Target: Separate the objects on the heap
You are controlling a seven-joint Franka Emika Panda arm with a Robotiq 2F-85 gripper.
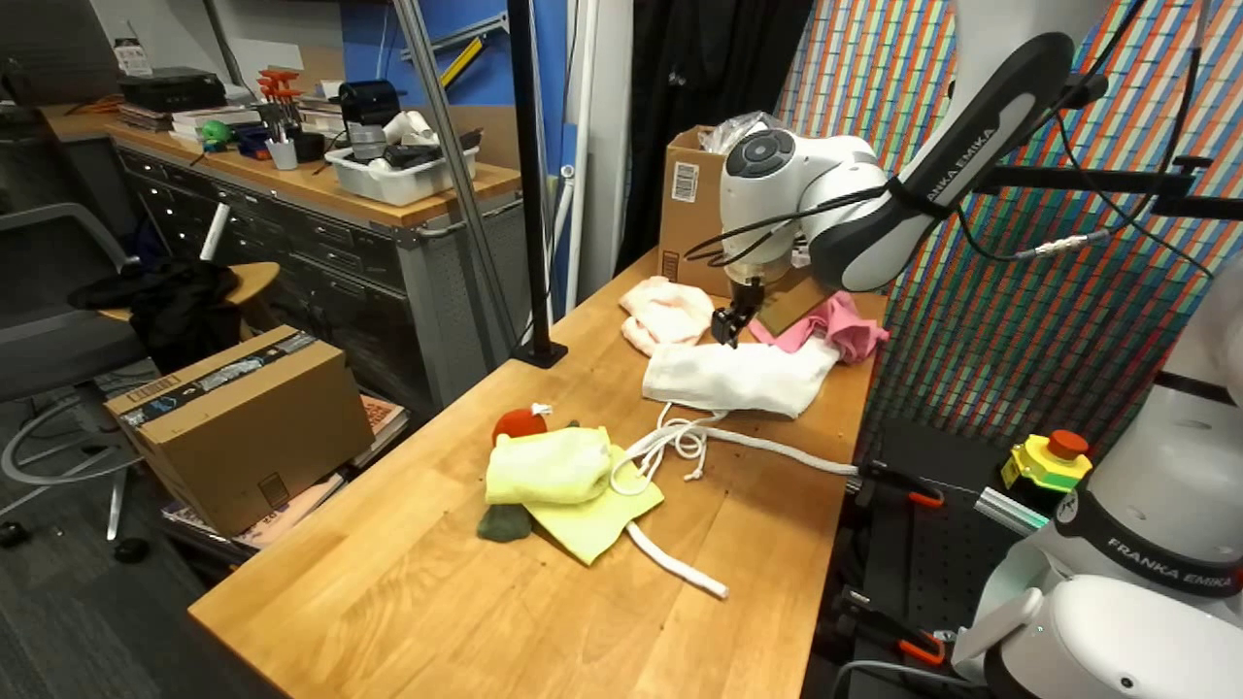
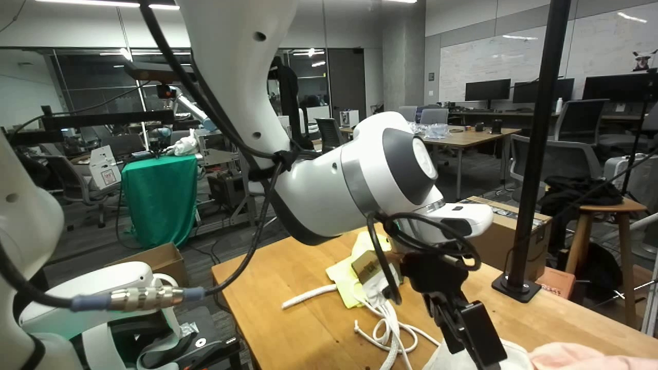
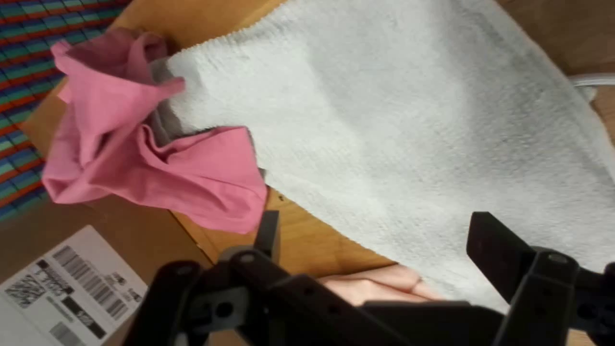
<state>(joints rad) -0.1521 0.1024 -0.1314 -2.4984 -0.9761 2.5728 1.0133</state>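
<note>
- wrist view: the gripper (image 3: 377,240) hangs with its fingers (image 3: 497,254) wide apart, holding nothing, over the edge of the towel (image 3: 384,120); whether they touch it cannot be told.
- ahead of the gripper, the towel meets the pink cloth (image 3: 192,182); the pale cloth (image 3: 365,288) shows below the gap between the fingers.
- farther from the gripper, in an exterior view, the yellow cloth (image 1: 554,471), cord (image 1: 777,446) and red toy (image 1: 520,424) lie bunched; that part seems left to separate.
- the towel should be light and limp, its nap giving good friction; pinch a border or ridge, since the flat middle offers little to grab.
- the pink cloth looks thin and floppy, with raised creases for a pinch; it touches the towel, so one may drag the other.
- the yellow cloth likely squashes easily; its rolled hump looks the best hold.
- the cord bends freely, and a loop lies on the yellow cloth, so a lift may snag; better to take the loops nearer the gripper, beside the towel.
- edges: the box (image 1: 694,228) stands near the gripper, and the pink cloth reaches the edge of the table (image 1: 388,621); pushing it outward risks a fall.
- room: bare wood spreads beyond the yellow cloth, well apart from the gripper; the post (image 1: 531,175) rises off to one side.
</note>
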